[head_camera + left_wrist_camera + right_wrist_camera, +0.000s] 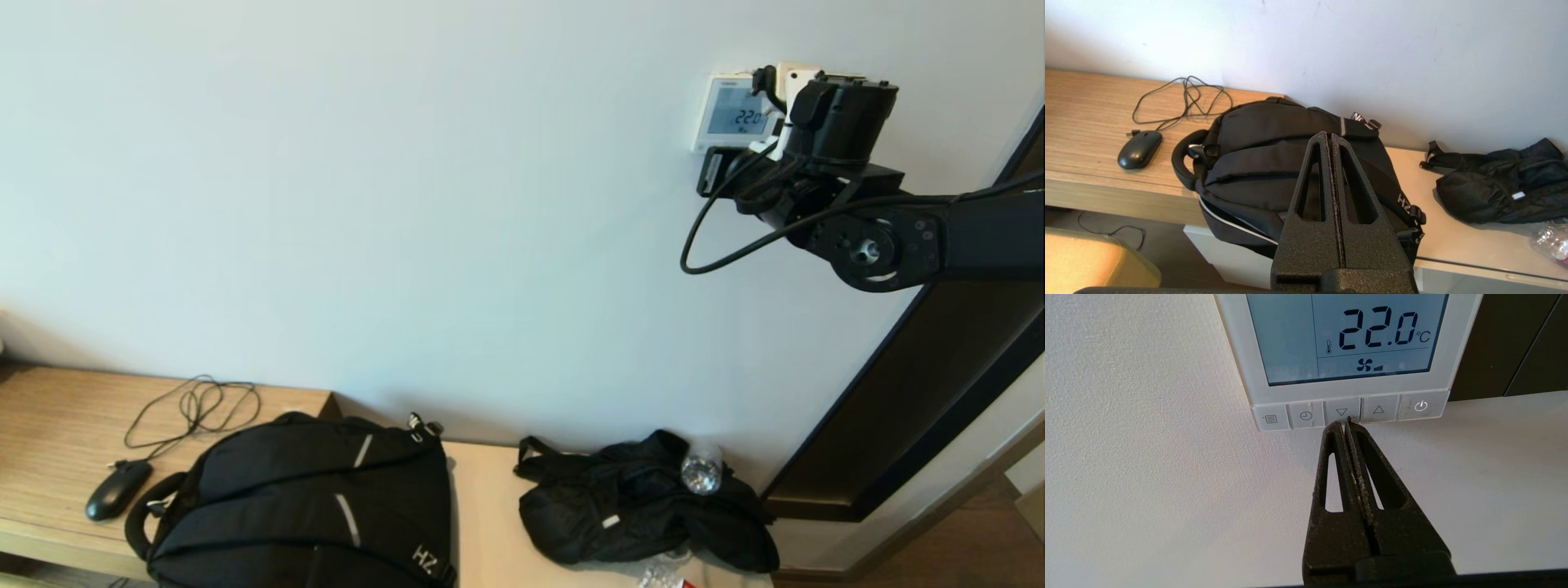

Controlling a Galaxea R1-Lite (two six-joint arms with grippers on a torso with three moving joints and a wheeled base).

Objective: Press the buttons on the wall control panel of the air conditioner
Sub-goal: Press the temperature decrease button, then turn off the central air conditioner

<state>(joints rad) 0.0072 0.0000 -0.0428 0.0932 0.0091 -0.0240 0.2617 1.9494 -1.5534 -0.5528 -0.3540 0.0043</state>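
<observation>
The right gripper (1346, 422), fingers pressed together and empty, touches the down-arrow button (1342, 412) on the square white plastic wall control panel (1349, 396). The left gripper (1329, 139), likewise closed and empty, hangs over the black fabric backpack (1257, 171).

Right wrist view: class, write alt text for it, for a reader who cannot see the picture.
The right gripper, fingers shut, has its tip at the down-arrow button in the button row of the air conditioner's wall control panel. The panel's screen reads 22.0 °C above a fan symbol. The panel is mounted on a white wall.

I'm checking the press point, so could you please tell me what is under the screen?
Five buttons run below the screen; the shut right end effector tip meets the down-arrow one, hiding its lower edge.
</observation>
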